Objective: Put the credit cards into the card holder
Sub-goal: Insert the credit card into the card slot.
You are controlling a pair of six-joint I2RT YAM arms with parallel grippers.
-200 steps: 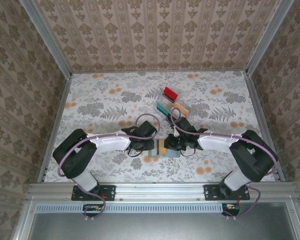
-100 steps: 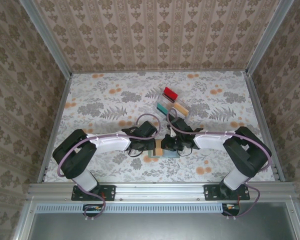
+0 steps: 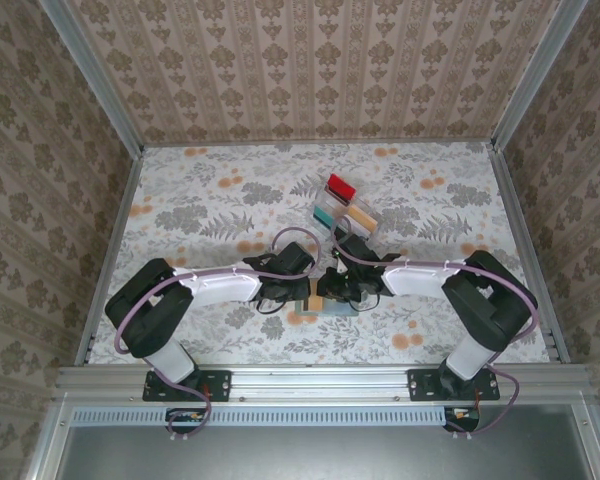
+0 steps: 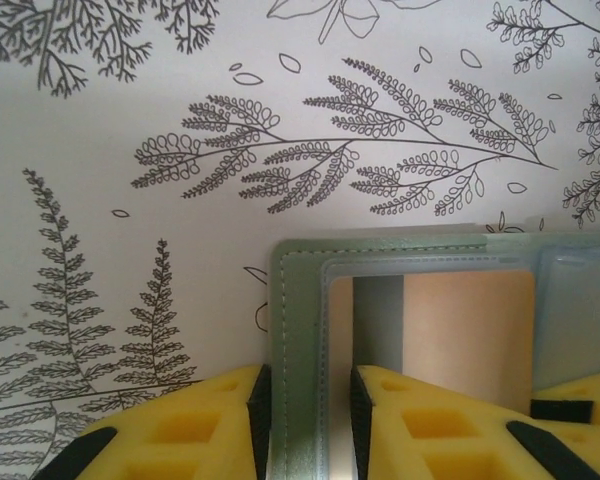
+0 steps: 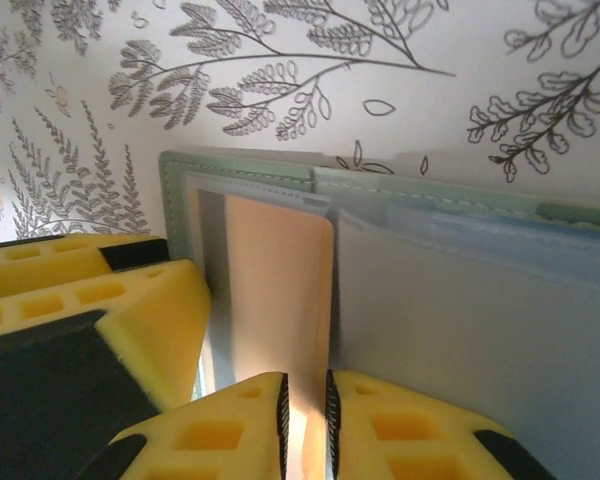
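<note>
The sage-green card holder [image 3: 346, 308] lies open and flat on the table between both arms. A tan-orange credit card [image 3: 319, 301] rests in its left pocket [image 4: 470, 330], under a clear window. My left gripper [image 3: 298, 292] stands open, its fingers astride the holder's stitched left border [image 4: 295, 300]. My right gripper [image 3: 333, 290] is open by a narrow gap, with the tan-orange card [image 5: 280, 290] showing between and past its tips. Grey card slots [image 5: 450, 330] sit just right of that card. The left gripper's yellow fingers [image 5: 80, 290] are close beside the right one.
A clear compartmented tray [image 3: 352, 228] stands behind the holder with a red card [image 3: 340, 187], a teal card [image 3: 325, 217] and a tan one [image 3: 360, 214]. Metal rails and patterned walls border the floral table. Both forearms crowd the middle near the front edge.
The right gripper has slid left toward the left gripper, carrying the tan-orange card further over the holder's left side. Its jaws have parted slightly. The left arm has barely moved.
</note>
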